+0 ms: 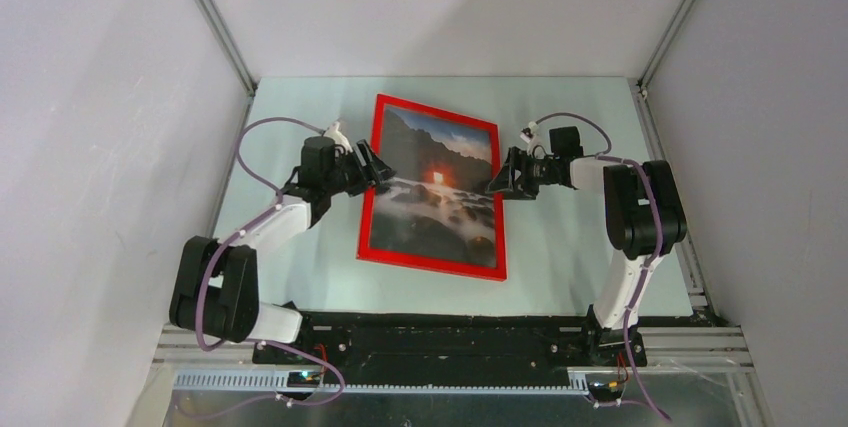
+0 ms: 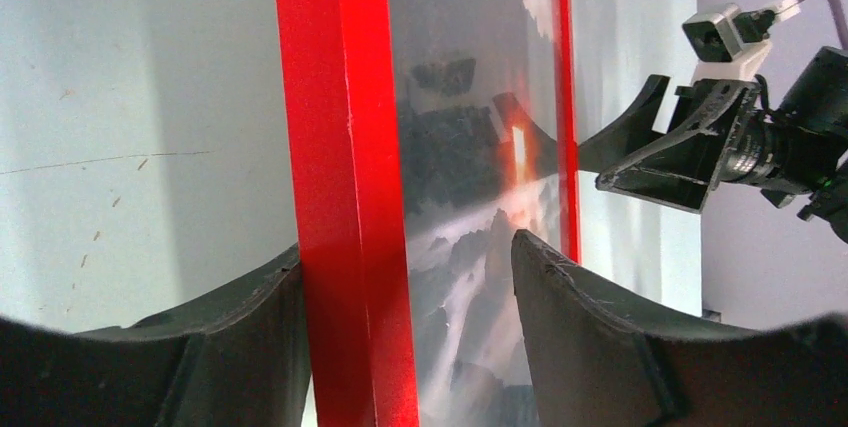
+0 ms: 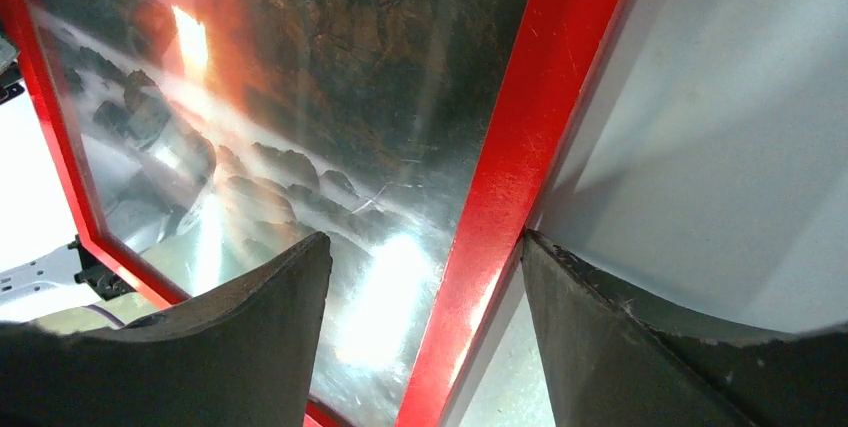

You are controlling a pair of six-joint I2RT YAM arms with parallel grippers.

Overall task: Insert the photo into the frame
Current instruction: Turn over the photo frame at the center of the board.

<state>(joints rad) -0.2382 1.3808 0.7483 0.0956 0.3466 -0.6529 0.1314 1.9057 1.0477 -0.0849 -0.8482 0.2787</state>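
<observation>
The frame (image 1: 432, 264) is red front up over the middle of the table, its left side raised, turned a little. The photo (image 1: 435, 192) shows behind its pane: dark rock, orange sun, white mist. My left gripper (image 1: 372, 175) is open at the frame's left bar. In the left wrist view (image 2: 405, 257) one finger (image 2: 240, 317) touches the bar's outer side (image 2: 340, 147) and the other stands over the photo (image 2: 470, 167). My right gripper (image 1: 497, 182) is open at the right bar. In the right wrist view (image 3: 425, 247) its fingers straddle the bar (image 3: 540, 117) beside the photo (image 3: 300, 77).
The pale table (image 1: 570, 247) is walled by white panels at the left, back and right. The arm bases stand on a black rail (image 1: 440, 337) at the near edge. The right gripper also shows in the left wrist view (image 2: 620, 152).
</observation>
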